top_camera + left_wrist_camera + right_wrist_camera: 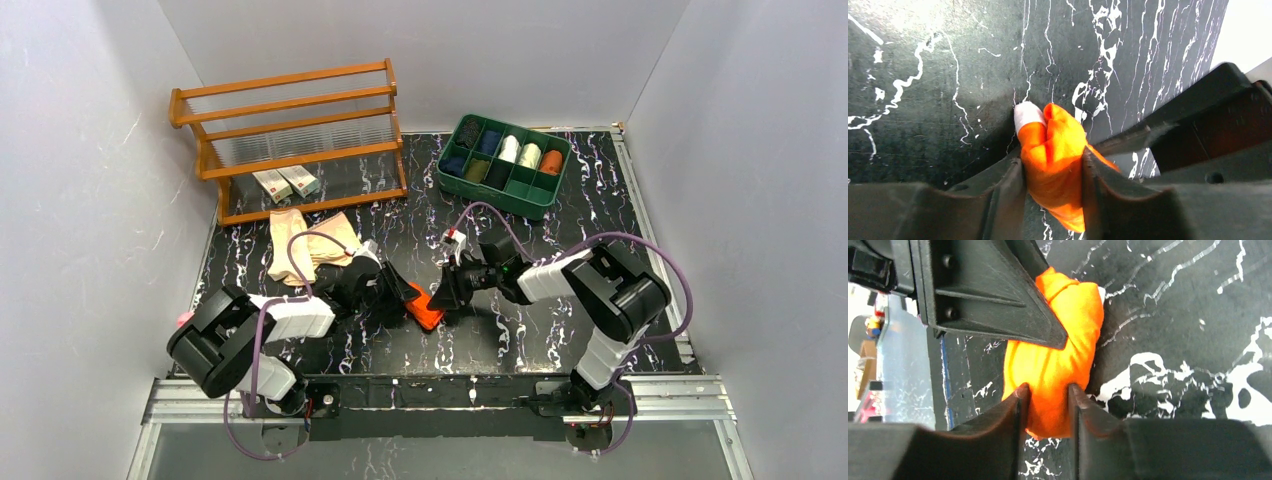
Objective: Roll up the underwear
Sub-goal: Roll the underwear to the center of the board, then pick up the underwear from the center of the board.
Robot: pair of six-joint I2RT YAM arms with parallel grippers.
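Note:
The bright orange underwear (424,307) is bunched into a roll near the middle front of the table. My left gripper (405,297) is shut on its left end; in the left wrist view the cloth (1055,155) with its white trim sits squeezed between my fingers (1008,195). My right gripper (445,300) is opening at its right end; in the right wrist view the cloth (1058,360) fills the gap between my fingers (1015,412). The pale tan underwear (305,240) lies flat behind my left arm.
A wooden rack (290,135) with two small boxes (286,183) stands at the back left. A green divided tray (503,163) with several cloth rolls stands at the back right. White walls close in both sides.

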